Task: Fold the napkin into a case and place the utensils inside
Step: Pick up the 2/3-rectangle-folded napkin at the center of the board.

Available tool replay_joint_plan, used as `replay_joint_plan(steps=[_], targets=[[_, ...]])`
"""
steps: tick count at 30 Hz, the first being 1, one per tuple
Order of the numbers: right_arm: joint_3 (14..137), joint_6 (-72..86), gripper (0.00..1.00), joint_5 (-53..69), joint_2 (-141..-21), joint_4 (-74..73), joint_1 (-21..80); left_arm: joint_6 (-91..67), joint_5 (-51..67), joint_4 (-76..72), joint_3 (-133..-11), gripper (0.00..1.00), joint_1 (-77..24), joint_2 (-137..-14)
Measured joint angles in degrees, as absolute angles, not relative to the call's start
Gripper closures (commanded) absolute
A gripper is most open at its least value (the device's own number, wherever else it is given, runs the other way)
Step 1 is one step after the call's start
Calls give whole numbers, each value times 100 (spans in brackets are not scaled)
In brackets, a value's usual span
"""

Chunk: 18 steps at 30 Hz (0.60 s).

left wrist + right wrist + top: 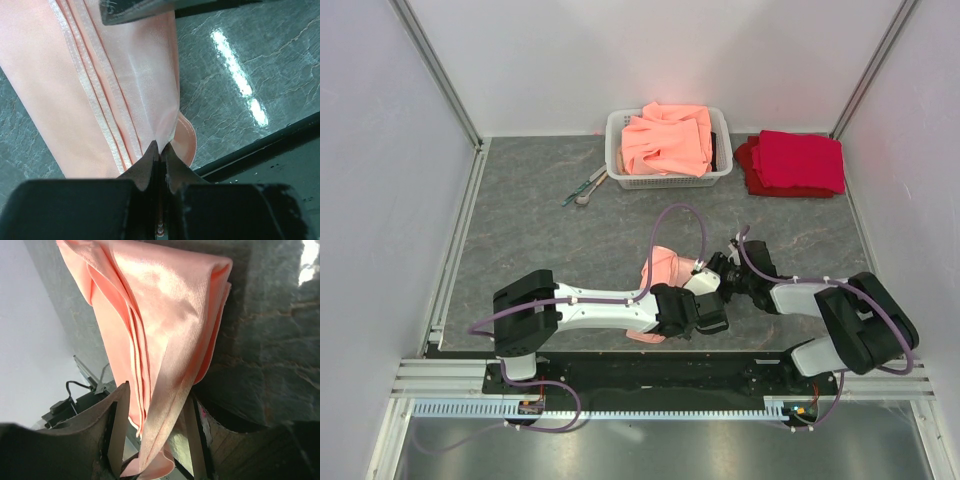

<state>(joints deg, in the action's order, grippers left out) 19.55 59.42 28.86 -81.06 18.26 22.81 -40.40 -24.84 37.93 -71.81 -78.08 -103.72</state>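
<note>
We are seeing the napkin lying folded into a long, layered band at the front middle of the table, between the two arms. Its stitched hems are running side by side along its length. Its near end is sitting close to the table's dark front edge. The left pincer is pressing its tips together on the fold at that near end, pinching the napkin. The right pincer is standing spread, with bunched cloth draping loosely between its fingers. We cannot tell whether they are touching it. Bare grey surface is lying open to the left of the napkin and behind it, towards the rear wall. The utensils are resting well apart from the napkin, just beside the front left corner of the white basket. That basket is holding heaped orange-salmon cloths. The red cloths are lying stacked just to the right of the basket.
</note>
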Motion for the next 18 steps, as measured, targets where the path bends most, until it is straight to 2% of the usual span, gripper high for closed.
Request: replay_joint_plan(steps=[8,11,13,14,15,16,17,18], targets=[[1955,5977,47,3328,-8597,2526,2117,-4040,-2390,3791,-7179,96,-7808,-10372],[1890,5968,54,3343,-8595,2598,2021,-4040,-2377,3791,-7179,96,-7808,-10372],[1859,5942,63,3341,-8597,2600,1968,-4040,-2364,3789,-7181,96,-7808,-10372],[1850,5902,67,3326,-8615,2606,1957,-4040,-2355,3785,-7181,93,-7808,-10372],[1839,5894,75,3332,-8643,2622,1951,-4038,-2342,3780,-7181,88,-7808,-10372],[1835,5881,78,3343,-8687,2639,1938,-4038,-2333,3776,-7181,81,-7808,-10372],[1828,5857,85,3332,-8735,2659,1929,-4034,-2314,3769,-7181,66,-7808,-10372],[1824,5848,88,3352,-8783,2683,1920,-4018,-2265,3758,-7181,62,-7806,-10372]])
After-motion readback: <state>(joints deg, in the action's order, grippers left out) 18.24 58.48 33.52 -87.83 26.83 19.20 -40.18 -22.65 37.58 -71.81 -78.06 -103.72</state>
